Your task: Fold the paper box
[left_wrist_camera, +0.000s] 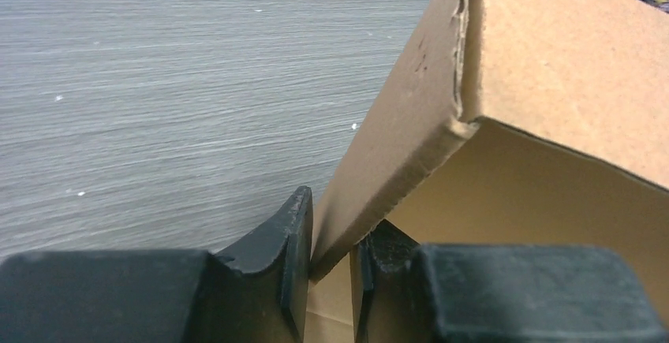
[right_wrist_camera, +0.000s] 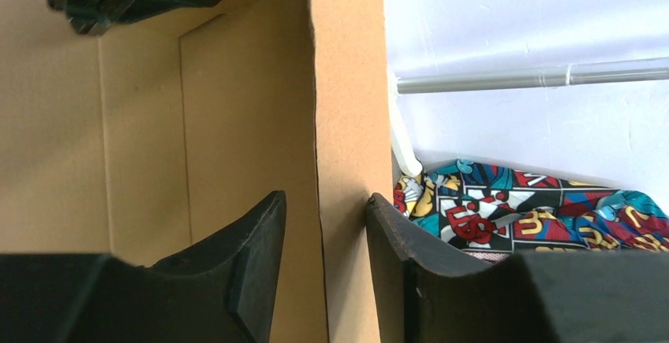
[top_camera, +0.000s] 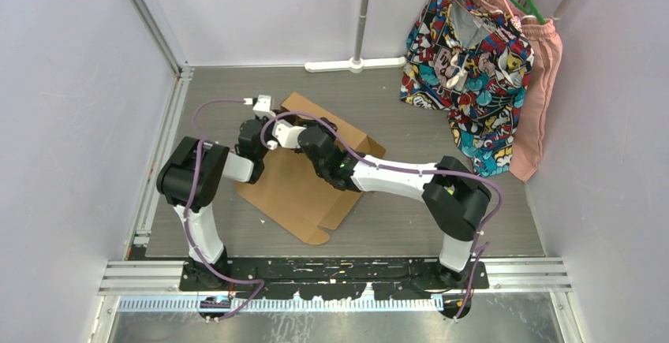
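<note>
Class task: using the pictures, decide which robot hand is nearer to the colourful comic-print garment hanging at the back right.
The right hand: it straddles the paper box's raised wall, the garment just beyond. The left hand pinches a wall farther left.

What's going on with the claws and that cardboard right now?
Left claw pinching box wall. Right claw straddling another wall. Paper box partly folded. Nothing blocking.

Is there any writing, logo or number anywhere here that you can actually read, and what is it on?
None that can be read.
The paper box is plain brown, unprinted.
The comic-print garment carries lettering-like shapes, too small and blurred to read; the right wrist view gives no clear word either.
The arms show no legible label.
</note>
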You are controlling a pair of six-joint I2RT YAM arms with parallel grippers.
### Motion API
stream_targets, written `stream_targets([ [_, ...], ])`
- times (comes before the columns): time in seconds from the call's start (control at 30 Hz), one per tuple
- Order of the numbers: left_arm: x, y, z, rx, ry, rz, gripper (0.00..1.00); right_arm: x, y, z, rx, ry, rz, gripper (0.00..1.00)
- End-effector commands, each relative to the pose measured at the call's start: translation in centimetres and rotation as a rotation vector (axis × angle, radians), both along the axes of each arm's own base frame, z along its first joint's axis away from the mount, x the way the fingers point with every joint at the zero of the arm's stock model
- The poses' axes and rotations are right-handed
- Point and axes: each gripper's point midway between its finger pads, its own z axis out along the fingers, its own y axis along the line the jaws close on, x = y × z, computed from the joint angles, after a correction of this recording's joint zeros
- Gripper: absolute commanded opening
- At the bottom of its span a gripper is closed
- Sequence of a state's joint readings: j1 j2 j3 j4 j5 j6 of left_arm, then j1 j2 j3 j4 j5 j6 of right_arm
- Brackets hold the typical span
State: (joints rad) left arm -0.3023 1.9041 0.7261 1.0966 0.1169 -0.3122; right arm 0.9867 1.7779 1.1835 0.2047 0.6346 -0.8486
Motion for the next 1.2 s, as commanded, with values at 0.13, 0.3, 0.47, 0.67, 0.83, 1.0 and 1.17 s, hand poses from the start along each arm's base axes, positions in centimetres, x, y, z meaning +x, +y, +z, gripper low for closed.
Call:
stream_targets([
  [0.13,-0.2,3.0,1.1,0.074,-0.003,0.194,0.2,3.3,1.7,3.1,0.189,0.017,-0.058,0.54],
  [0.3,-1.4,3.3,1.6,0.091,0.0,0.236,0.2,4.2,1.9,5.2,0.304,0.031,-0.084,0.6],
  [0.47,-2.2,2.5,1.9,0.141,-0.007,0.225,0.19,3.9,0.6,7.5,0.409,0.034,-0.13,0.61],
  [0.67,-3.2,2.3,2.0,0.191,-0.01,0.22,0.19,2.8,-4.6,11.2,0.661,0.055,-0.266,0.68],
  [0.83,-4.5,1.7,1.8,0.227,-0.017,0.225,0.18,2.0,-10.9,12.7,0.921,0.169,-0.399,0.61],
  [1.0,-5.7,0.1,1.0,0.251,-0.034,0.218,0.17,0.7,-12.7,12.1,0.997,0.33,-0.421,0.56],
  [1.17,-6.9,-0.2,0.5,0.269,-0.046,0.218,0.17,0.4,-13.2,10.4,1.024,0.494,-0.448,0.55],
])
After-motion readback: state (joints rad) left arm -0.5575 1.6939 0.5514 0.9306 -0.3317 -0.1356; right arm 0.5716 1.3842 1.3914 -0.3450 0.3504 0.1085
